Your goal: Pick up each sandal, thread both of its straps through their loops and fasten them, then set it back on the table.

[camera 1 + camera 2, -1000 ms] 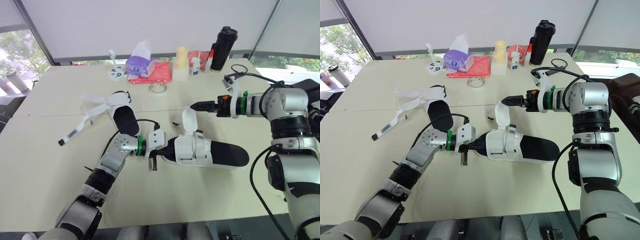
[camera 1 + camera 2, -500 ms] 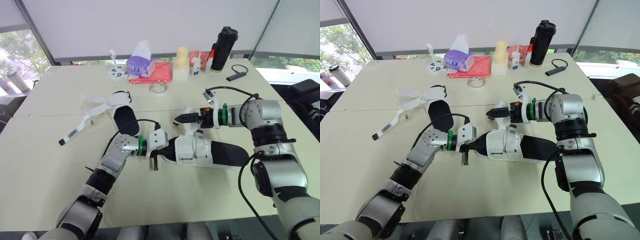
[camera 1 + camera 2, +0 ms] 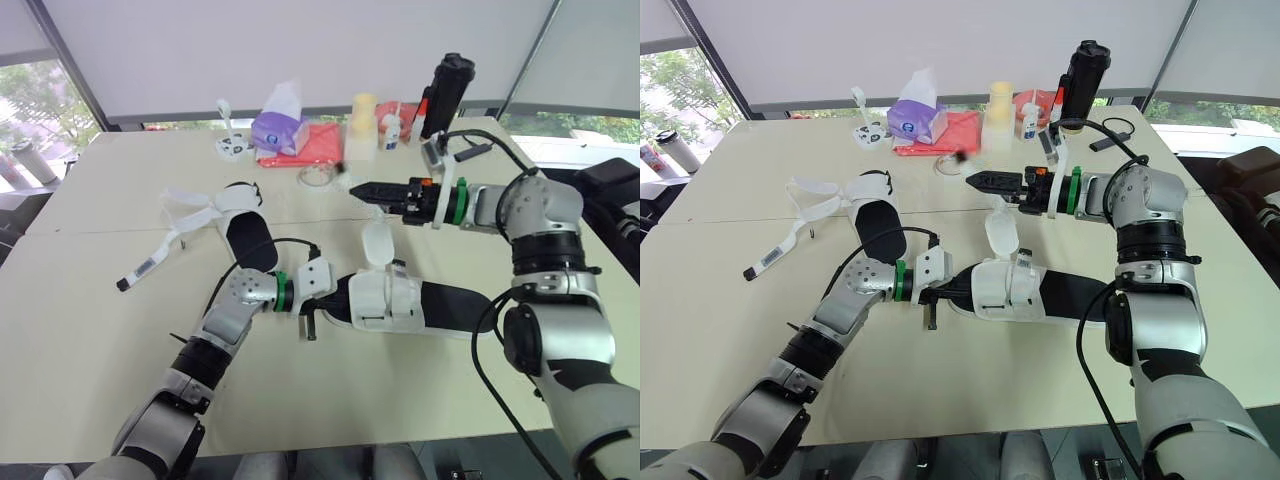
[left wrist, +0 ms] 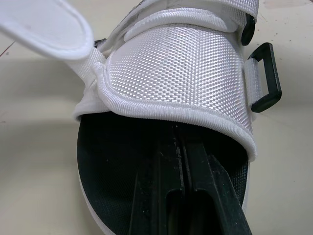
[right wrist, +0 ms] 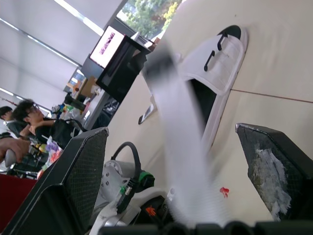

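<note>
White woven fabric covers the near sandal [image 3: 420,305], which lies on the table [image 3: 90,340] at centre frame. The left gripper [image 3: 335,298] has its fingers closed together on the black footbed, tucked under the upper; whether they pinch anything I cannot tell. The right gripper [image 3: 358,187], upper middle, hovers spread wide and empty above the loose strap [image 3: 376,243] standing up from the sandal. To do this well, I judge it should come down over the strap's tip, pinch near the end, and steer it toward the black loop [image 4: 264,76] while the left steadies the sole. The second sandal [image 3: 245,235] lies unfastened at left. The purple tissue pack [image 3: 280,128] bears a logo and a strap tag [image 3: 142,268] some print, neither legible.
</note>
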Controlling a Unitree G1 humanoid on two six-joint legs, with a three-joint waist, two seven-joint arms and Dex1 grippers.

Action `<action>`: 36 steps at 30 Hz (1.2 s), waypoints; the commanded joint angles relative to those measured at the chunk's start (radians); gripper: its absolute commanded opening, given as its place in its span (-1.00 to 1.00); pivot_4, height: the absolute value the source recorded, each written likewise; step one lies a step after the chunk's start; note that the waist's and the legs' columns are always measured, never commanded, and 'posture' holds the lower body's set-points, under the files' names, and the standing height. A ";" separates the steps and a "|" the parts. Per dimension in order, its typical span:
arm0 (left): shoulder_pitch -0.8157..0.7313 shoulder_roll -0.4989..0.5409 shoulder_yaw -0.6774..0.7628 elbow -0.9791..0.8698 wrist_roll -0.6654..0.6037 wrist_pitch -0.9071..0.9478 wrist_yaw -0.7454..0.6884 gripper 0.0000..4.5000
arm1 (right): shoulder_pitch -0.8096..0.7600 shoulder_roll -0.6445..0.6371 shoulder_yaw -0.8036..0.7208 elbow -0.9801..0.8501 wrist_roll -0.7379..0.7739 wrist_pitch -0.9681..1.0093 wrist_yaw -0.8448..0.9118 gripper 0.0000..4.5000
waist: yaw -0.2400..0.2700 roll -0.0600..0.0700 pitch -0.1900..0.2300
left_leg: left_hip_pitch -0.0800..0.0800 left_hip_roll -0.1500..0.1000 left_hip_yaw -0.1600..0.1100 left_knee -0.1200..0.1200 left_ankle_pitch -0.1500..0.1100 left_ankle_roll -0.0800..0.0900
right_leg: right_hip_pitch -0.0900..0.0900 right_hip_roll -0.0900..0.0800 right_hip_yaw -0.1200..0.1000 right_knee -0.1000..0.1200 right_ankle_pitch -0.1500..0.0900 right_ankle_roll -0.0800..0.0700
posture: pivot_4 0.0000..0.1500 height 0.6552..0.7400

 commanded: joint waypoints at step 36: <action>0.016 -0.008 -0.008 -0.004 0.023 -0.021 0.020 -1.00 | 0.201 -0.170 0.171 -0.271 -0.075 0.025 0.050 0.99 | 0.001 0.000 0.000 | 0.000 0.000 0.000 0.000 0.000 0.000 | 0.000 0.000 0.001 0.000 0.000 0.000 | 1.00 1.00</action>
